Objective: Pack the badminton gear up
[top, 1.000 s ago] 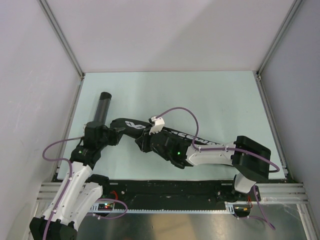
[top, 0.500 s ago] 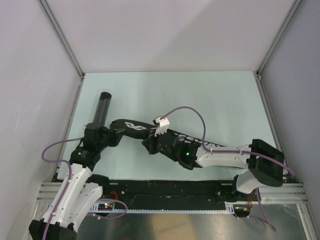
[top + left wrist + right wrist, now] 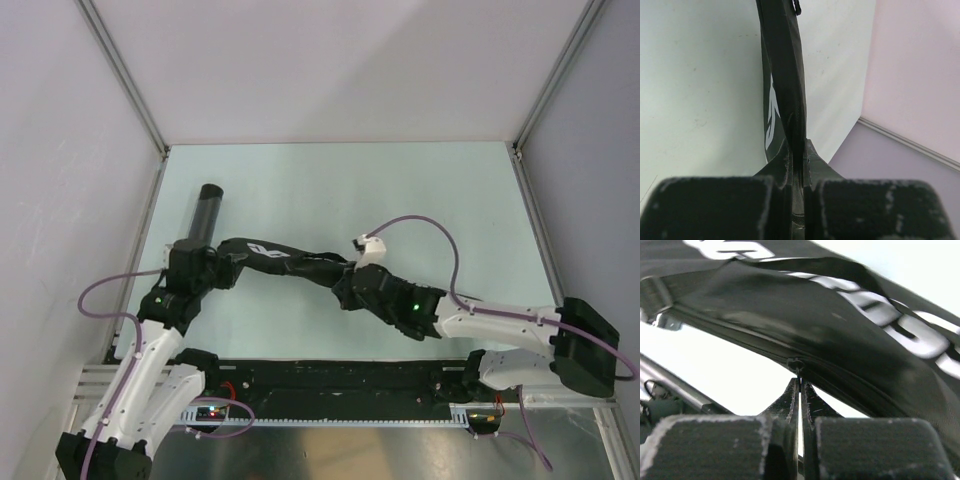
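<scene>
The long black racket bag with white lettering lies across the table's near middle. My left gripper is shut on the bag's left end; in the left wrist view the bag's edge runs away between the fingers. My right gripper is shut on the bag's zipper pull, seen at the fingertips in the right wrist view, under the bag's side. The black tube lies at the left, beyond my left gripper. No rackets or shuttlecocks are in view.
Grey walls close the table on the left, back and right. A metal frame rail runs along the near edge by the arm bases. Purple cables loop over both arms.
My right gripper has moved to the right along the bag, taking the zipper pull with it. My left gripper has stayed shut on the bag's left end.
</scene>
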